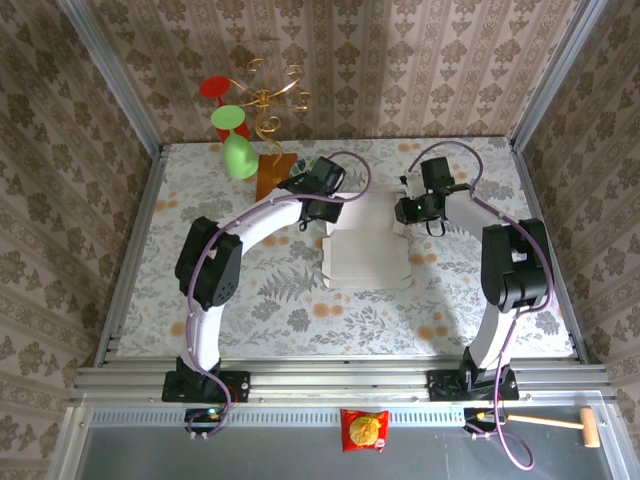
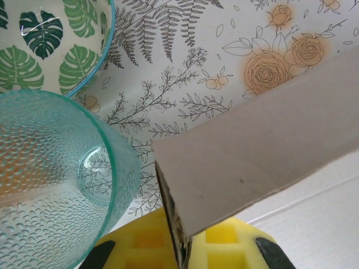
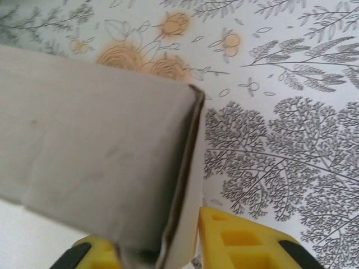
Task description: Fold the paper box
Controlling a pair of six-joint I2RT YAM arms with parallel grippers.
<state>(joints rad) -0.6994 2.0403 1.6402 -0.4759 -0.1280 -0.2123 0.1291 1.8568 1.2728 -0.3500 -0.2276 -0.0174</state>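
The paper box [image 1: 365,250] lies in the middle of the flowered table as a pale, partly folded sheet with its side flaps raised. My left gripper [image 1: 322,207] is at the box's far left corner. In the left wrist view it [image 2: 188,249] is shut on a grey-white flap [image 2: 263,145], the card's edge pinched between the yellow pads [image 2: 140,244]. My right gripper [image 1: 405,208] is at the far right corner. In the right wrist view it [image 3: 174,252] is closing on a doubled flap [image 3: 95,162], with one yellow pad [image 3: 241,238] pressed against the card.
A clear teal cup [image 2: 50,179] and a leaf-patterned bowl [image 2: 50,45] stand just left of the left gripper. A brown board [image 1: 272,178], a green goblet [image 1: 238,155] and a gold wire stand [image 1: 268,100] are at the back left. Metal rails edge the table.
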